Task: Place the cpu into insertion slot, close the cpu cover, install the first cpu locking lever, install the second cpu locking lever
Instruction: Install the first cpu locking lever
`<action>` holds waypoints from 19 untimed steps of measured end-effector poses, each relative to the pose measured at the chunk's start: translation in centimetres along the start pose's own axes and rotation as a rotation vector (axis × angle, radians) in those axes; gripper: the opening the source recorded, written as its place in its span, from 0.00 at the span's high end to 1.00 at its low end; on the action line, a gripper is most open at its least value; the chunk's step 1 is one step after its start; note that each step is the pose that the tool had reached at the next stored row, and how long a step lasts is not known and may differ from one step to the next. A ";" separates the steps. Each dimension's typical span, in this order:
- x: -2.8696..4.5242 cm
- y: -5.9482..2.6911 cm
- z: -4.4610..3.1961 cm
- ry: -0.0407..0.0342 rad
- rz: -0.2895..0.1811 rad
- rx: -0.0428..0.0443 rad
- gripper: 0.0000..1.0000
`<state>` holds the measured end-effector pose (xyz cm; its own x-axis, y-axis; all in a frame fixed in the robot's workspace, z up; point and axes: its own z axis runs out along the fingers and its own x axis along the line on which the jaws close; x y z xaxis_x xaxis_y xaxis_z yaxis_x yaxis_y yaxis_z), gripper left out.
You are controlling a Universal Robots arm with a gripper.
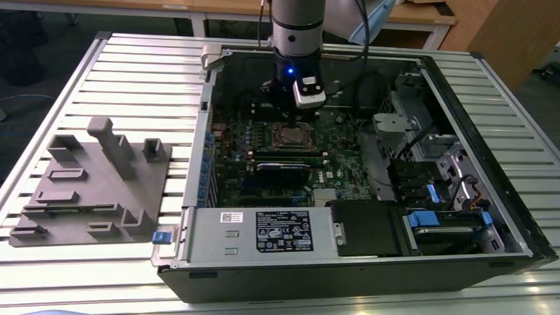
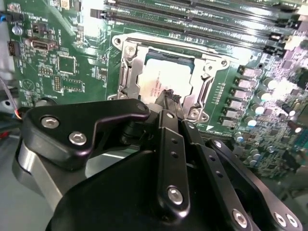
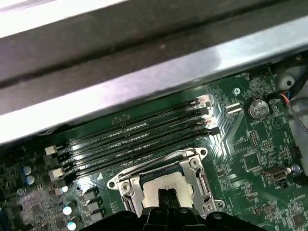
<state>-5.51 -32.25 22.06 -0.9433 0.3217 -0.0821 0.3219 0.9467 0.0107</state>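
Observation:
Inside the open computer case, the insertion slot (image 1: 293,136) sits on the green board in the exterior view. In both wrist views the grey cpu (image 2: 161,77) (image 3: 161,182) lies in that slot. The silvery cpu cover (image 2: 131,57) (image 3: 129,185) lies flat around it. Thin metal levers (image 2: 208,89) run along the socket's sides; I cannot tell whether they are latched. My gripper (image 1: 287,121) (image 2: 169,97) (image 3: 166,197) points straight down at the cpu's near edge. It is shut, with nothing seen between its fingers.
Long black memory slots (image 3: 134,139) (image 2: 192,19) run beside the socket. The case's metal wall (image 3: 144,72) rises close behind them. A power supply (image 1: 262,233) and drive cages (image 1: 420,151) crowd the case. A grey fixture block (image 1: 88,184) lies on the slatted table at the exterior view's left.

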 end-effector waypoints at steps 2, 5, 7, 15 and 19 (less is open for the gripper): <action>0.00 0.00 0.00 0.0014 -0.024 -0.0014 0.89; 0.00 0.00 0.00 0.0030 -0.060 -0.0039 0.89; 0.00 0.00 0.00 0.0039 -0.081 -0.0054 0.89; -0.73 0.25 0.07 0.0086 -0.087 -0.0057 0.89; -1.02 0.34 0.12 0.0100 -0.089 -0.0048 0.89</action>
<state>-4.43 -32.25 22.02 -0.9690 0.2362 -0.0730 0.2362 0.9717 0.0086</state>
